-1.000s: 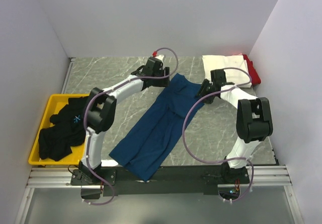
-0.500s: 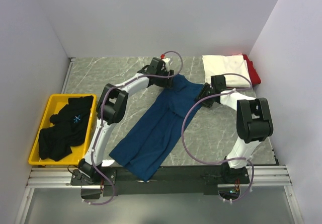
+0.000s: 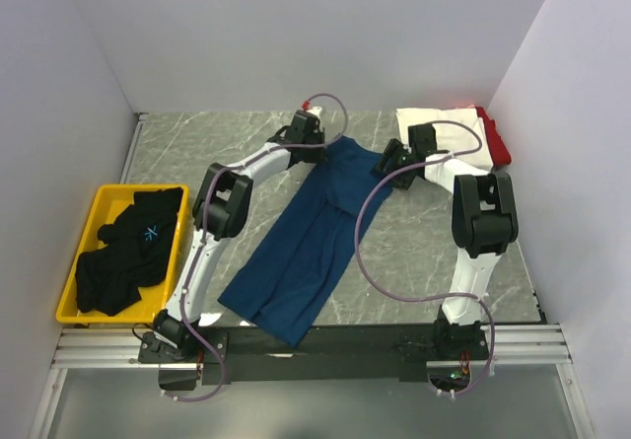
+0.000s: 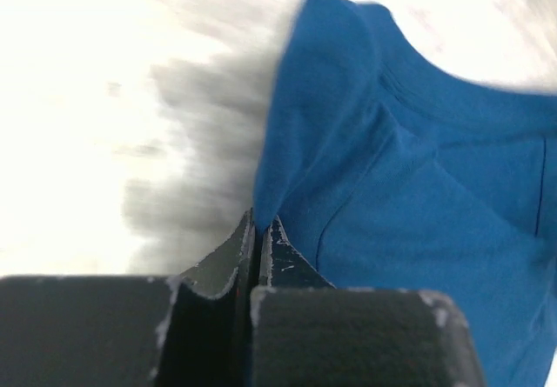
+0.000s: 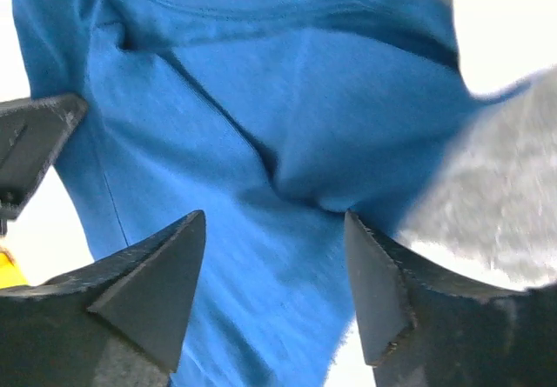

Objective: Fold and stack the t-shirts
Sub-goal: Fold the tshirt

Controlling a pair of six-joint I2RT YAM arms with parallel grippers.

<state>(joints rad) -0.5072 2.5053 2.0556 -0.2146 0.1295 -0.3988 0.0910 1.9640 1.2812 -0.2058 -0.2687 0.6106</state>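
Nearest to us, the hem of the blue t-shirt [image 3: 306, 252] lies close to the near edge of the table [image 3: 197, 138], just ahead of the two arm bases. From there the shirt runs as a long, narrow strip slantwise toward the far middle. To the left of it and well apart, a yellow bin [image 3: 116, 189] sits at the table's left side with the black t-shirts [image 3: 123, 256] heaped loosely inside. Farther out, both arms reach to the far end of the blue shirt, where its collar lies. The left gripper [image 3: 320, 151] meets the shirt's left far corner. In its wrist view we see the left gripper [image 4: 258, 226] with its jaws pressed together on the edge of the blue t-shirt [image 4: 418, 204], the cloth pulled up into a small peak at the tips. The right gripper [image 3: 387, 166] comes in at the shirt's right far corner. In its own view, the right gripper [image 5: 274, 222] stands with its jaws wide apart above the blue t-shirt [image 5: 261, 100], and we see nothing clamped between them. Beyond it, in the far right corner of the table, a folded white t-shirt [image 3: 449, 123] lies flat, with a red t-shirt [image 3: 496, 143] showing just beside it along its right edge.
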